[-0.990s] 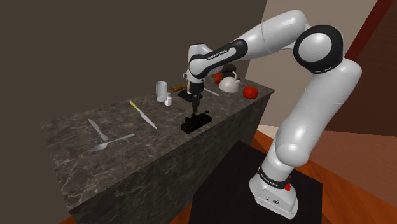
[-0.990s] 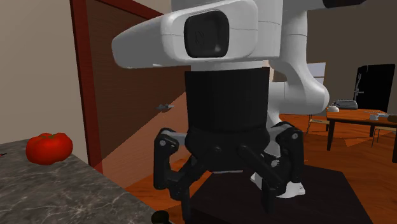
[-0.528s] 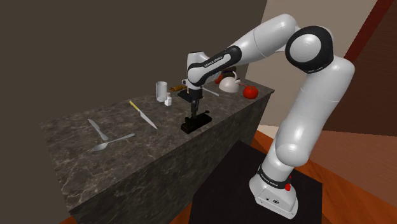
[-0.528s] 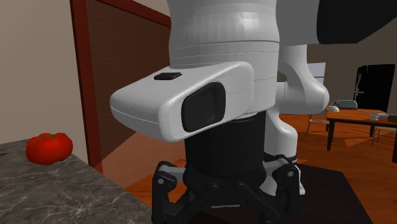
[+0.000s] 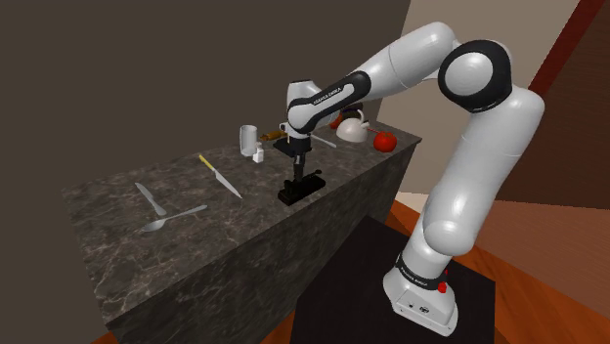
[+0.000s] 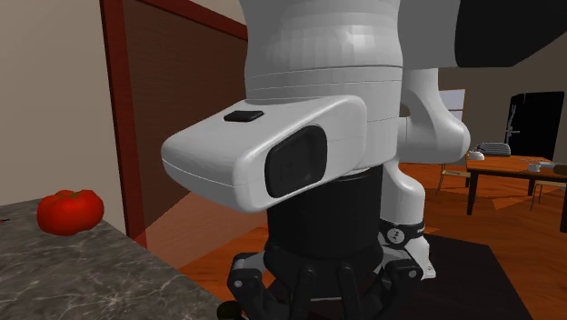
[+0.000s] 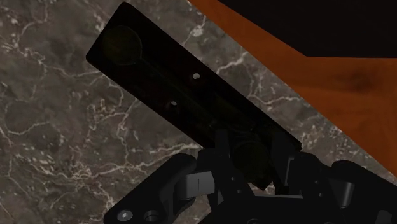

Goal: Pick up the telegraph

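The gripper [image 7: 251, 153] sits low over the black telegraph [image 7: 172, 83], fingers [image 7: 221, 156] astride its knobbed end; whether they clasp it I cannot tell. It lies near the edge of the marbled bench [image 7: 63, 140]; a red tomato [image 5: 384, 141] sits farther along

The counter [image 7: 70, 146] under my hand looks like polished dark stone, grey-brown with thin pale veins. The telegraph [image 7: 172, 83] on it is a smooth matt black, as dull as my gripper [image 7: 251, 159]. My arm [image 5: 489, 186] wears a glossy white shell; in the shoulder view, at about nine o'clock from the telegraph a spoon [image 5: 174, 219] looks like pale grey metal, at two o'clock a tomato [image 5: 384, 141] is shiny red, and the floor [image 7: 318, 70] looks like warm orange-brown wood.
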You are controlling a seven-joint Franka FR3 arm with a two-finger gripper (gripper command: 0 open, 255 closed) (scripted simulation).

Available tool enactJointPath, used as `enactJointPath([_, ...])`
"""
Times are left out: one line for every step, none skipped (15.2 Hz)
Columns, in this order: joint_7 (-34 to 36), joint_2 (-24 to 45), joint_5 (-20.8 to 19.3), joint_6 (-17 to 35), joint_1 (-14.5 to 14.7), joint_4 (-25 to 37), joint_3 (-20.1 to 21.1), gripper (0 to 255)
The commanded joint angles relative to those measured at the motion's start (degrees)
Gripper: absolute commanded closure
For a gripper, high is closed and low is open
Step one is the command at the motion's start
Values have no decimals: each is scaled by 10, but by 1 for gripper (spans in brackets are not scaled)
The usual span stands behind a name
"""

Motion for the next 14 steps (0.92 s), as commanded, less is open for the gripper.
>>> enactJointPath([0, 0, 0, 0, 0, 0, 0, 255])
enactJointPath([0, 0, 0, 0, 0, 0, 0, 255])
enactJointPath([-1, 1, 0, 0, 0, 0, 0, 255])
enactJointPath([0, -4, -1, -8, 0, 4, 0, 255])
enactJointPath([0, -8, -1, -15, 0, 7, 0, 255])
enactJointPath([1, -12, -2, -23, 0, 11, 0, 255])
enactJointPath([1, -16, -3, -31, 0, 15, 0, 255])
enactJointPath([1, -20, -3, -38, 0, 18, 0, 255])
enactJointPath([2, -24, -4, -46, 0, 22, 0, 255])
enactJointPath([2, -27, -4, -54, 0, 26, 0, 255])
enactJointPath([3, -31, -5, -61, 0, 30, 0, 255])
enactJointPath([3, -34, -5, -69, 0, 35, 1, 255])
enactJointPath([3, -38, -6, -77, 0, 39, 1, 255])
enactJointPath([3, -41, -6, -84, 0, 44, 1, 255])
